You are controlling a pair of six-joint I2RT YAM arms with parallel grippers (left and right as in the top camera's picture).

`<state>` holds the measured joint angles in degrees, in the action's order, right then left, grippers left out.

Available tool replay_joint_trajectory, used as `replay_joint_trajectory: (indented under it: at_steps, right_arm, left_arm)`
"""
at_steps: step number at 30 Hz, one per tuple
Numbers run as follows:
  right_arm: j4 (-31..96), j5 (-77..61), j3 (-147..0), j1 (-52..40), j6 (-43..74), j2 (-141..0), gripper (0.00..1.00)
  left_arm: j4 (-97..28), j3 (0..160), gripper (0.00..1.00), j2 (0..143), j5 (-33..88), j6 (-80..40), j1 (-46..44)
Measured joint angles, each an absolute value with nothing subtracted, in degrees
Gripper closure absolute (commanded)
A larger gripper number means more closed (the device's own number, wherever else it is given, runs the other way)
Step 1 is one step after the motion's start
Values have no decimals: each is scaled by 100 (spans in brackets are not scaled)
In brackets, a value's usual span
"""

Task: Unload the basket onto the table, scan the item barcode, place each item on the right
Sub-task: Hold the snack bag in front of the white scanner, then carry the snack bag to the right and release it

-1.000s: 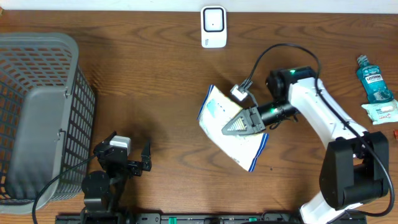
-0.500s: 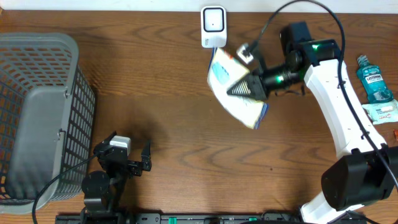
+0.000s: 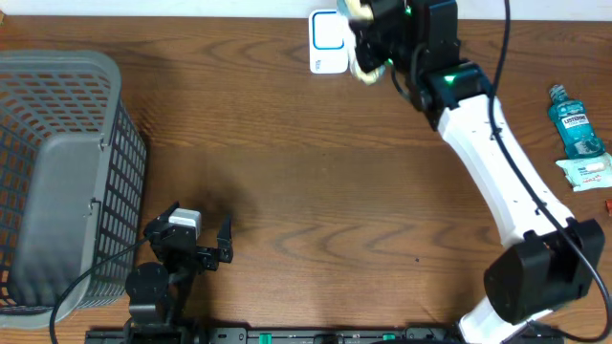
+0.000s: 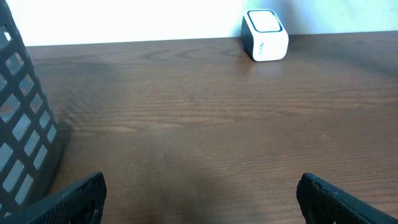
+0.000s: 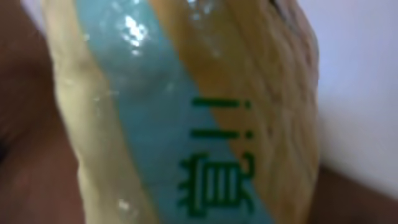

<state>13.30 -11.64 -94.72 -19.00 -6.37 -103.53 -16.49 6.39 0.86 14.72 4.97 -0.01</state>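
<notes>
My right claw (image 3: 375, 33) is pressed together on the packet (image 5: 186, 112), holding it at the far edge of the worktop (image 3: 316, 182), just beside the scanner (image 3: 328, 40). Through the right wrist camera the packet fills most of my view. It is a glossy, crinkled wrapper, cream and tan, with a teal band down it and slightly blurred green printed characters. The scanner is a small white box with rounded corners. The worktop is dark brown wood with a wavy grain. My left claw (image 4: 199, 199) sits spread wide at the near edge, pinching nothing, beside a grey plastic basket (image 3: 57, 172) with lattice walls. Far right lie a teal mouthwash bottle (image 3: 577, 122) and a flat white pack (image 3: 585, 170).
</notes>
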Motion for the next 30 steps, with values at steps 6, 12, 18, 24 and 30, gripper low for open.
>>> replay_joint_trajectory:
  at_steps: [6, 12, 18, 24, 30]
  right_arm:
    - [-148, -906, -9487, -1986, -899, -11010, 99]
    - [-1046, -805, -9795, -1986, -974, -12055, 99]
    - [-943, -753, -10938, -1986, -998, -13284, 99]
    - [-843, -161, -11782, -2053, -1103, -14025, 99]
    - [-934, 252, -11904, -2224, -1304, -14230, 99]
  left_arm:
    - [-1649, 639, 2, 86, 1470, 497, -1]
    - [-1647, 639, 2, 86, 1472, 497, -1]
    - [-1647, 639, 2, 86, 1472, 497, -1]
    - [-1647, 639, 2, 86, 1472, 497, -1]
    - [-1647, 639, 2, 86, 1472, 497, -1]
